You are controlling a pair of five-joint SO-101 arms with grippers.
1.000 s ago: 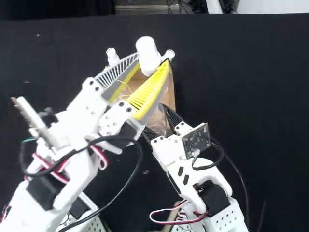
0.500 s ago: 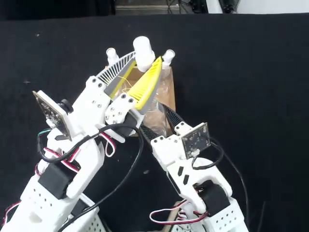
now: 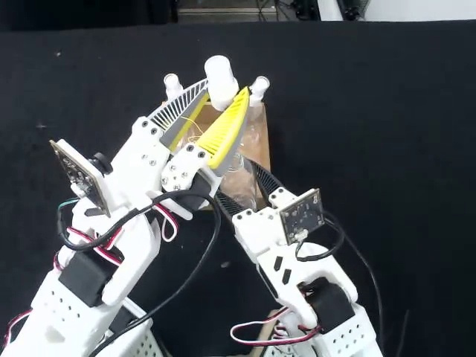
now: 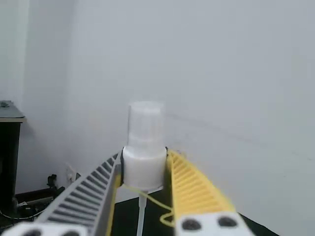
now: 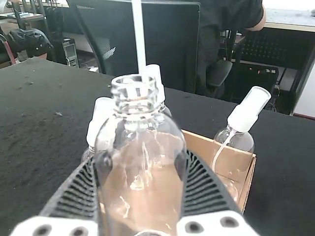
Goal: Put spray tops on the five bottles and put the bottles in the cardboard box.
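Quick rundown: my left gripper (image 4: 144,169) has the white plastic spray top (image 4: 144,152) pinched directly above the clear round bottle (image 5: 140,172). That bottle sits upright between the fingers of my right gripper (image 5: 141,160). The top's thin dip tube (image 5: 139,37) hangs straight down to the bottle's open neck. All of it hovers over the brown cardboard box (image 3: 256,137), mid black table (image 3: 372,111). At the box's far end, one capped clear bottle (image 3: 172,83) stands left of the held top and another capped bottle (image 3: 260,85) stands right of it.
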